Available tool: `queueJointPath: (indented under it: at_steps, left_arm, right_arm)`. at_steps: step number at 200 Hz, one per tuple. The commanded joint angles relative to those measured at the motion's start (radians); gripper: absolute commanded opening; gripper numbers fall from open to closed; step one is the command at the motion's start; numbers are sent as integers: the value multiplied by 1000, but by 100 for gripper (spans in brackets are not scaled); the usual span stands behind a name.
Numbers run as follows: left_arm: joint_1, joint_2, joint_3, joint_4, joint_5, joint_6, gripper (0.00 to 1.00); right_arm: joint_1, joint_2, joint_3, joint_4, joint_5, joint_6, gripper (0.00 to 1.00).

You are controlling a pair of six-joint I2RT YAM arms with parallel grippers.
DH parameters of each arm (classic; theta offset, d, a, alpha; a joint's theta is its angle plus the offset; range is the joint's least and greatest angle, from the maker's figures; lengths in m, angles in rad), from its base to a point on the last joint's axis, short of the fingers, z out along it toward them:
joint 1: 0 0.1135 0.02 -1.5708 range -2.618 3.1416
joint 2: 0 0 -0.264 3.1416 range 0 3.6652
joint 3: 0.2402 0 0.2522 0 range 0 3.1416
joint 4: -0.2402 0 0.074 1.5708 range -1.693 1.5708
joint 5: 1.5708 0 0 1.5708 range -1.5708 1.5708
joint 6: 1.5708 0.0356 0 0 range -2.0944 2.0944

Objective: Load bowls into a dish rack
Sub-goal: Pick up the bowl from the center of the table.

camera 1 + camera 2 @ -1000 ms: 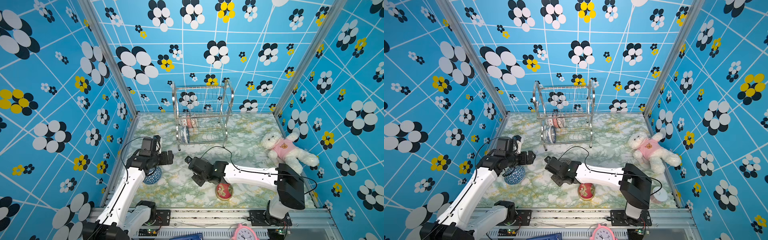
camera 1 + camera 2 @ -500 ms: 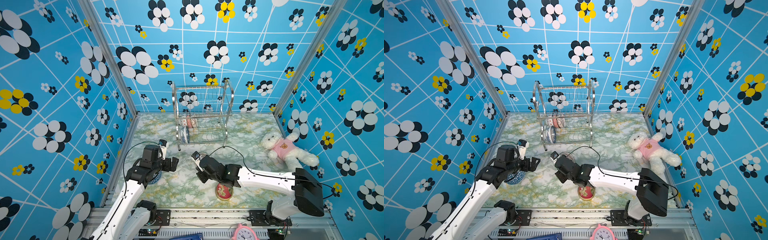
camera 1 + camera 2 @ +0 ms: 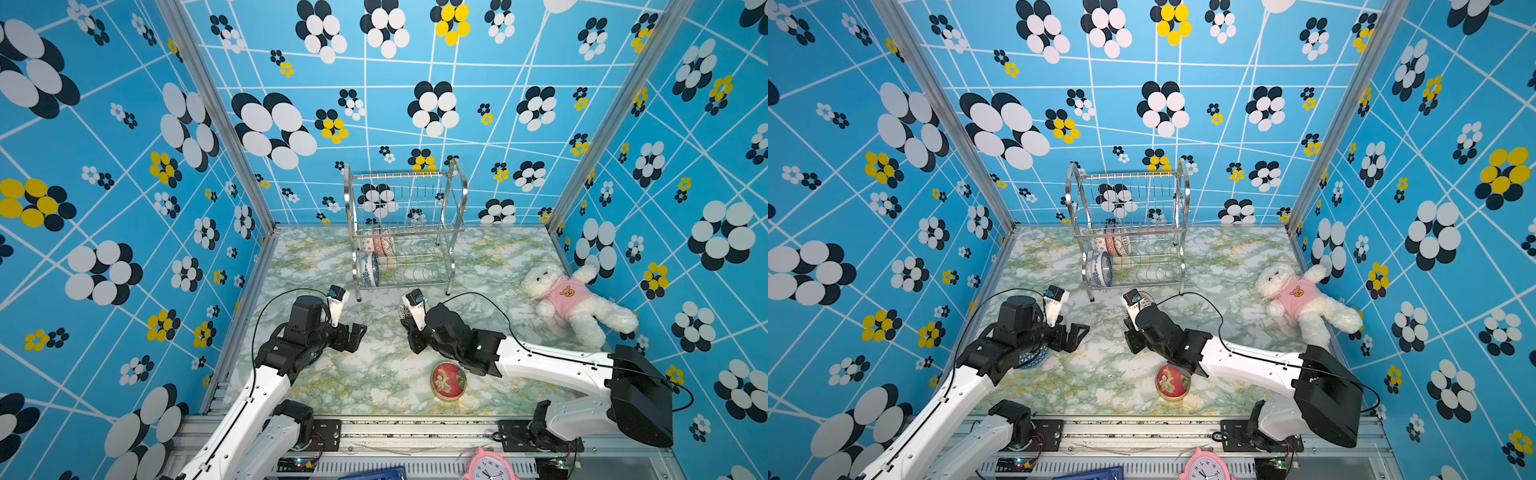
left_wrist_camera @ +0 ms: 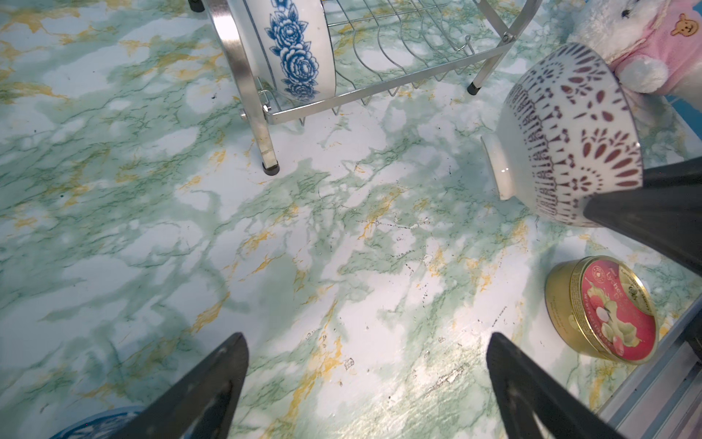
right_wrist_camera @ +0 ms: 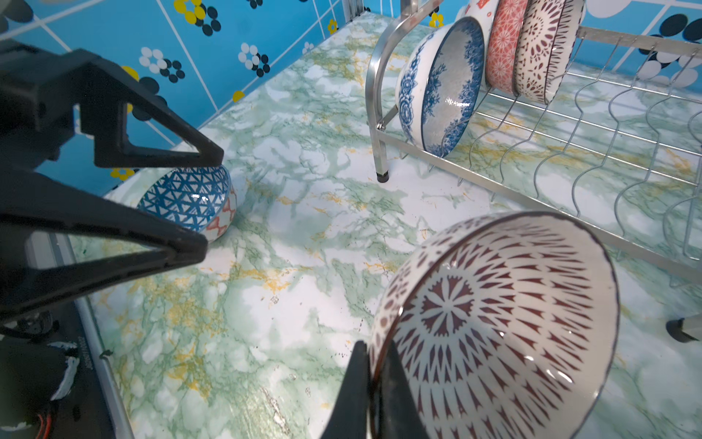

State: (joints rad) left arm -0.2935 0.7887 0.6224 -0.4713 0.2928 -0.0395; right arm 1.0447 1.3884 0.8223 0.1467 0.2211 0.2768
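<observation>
One flat red tin (image 4: 604,308) sits nearest the base on the marble worktop (image 4: 190,228). Just past it, the right end effector (image 5: 374,361) pinches the rim of a maroon-patterned bowl (image 5: 494,327), tipped on edge, short of the rack. The left end effector (image 4: 366,338) is spread wide with nothing in it, near a blue-triangle bowl (image 5: 186,197) nested in what looks like another bowl. Further back, the dish rack (image 3: 399,176) already has four bowls on edge, with the blue floral bowl (image 5: 437,87) in front.

My worry is that thin rim grip lets the bowl swing or slip. It could also clip the rack's front wire or the floral bowl going in.

The tin lid reads something like "Lychee", rest is too small.
</observation>
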Motion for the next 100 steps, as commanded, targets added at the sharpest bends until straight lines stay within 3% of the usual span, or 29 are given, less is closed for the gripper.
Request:
queueJointPath:
  at_steps: [1, 100]
  left_arm:
    - [-16, -25, -26, 39, 34, 32, 99]
    - [-38, -45, -46, 62, 37, 32, 99]
  right_arm:
    - [-14, -45, -21, 145, -17, 32, 0]
    - [-118, -65, -84, 313, -114, 131, 0]
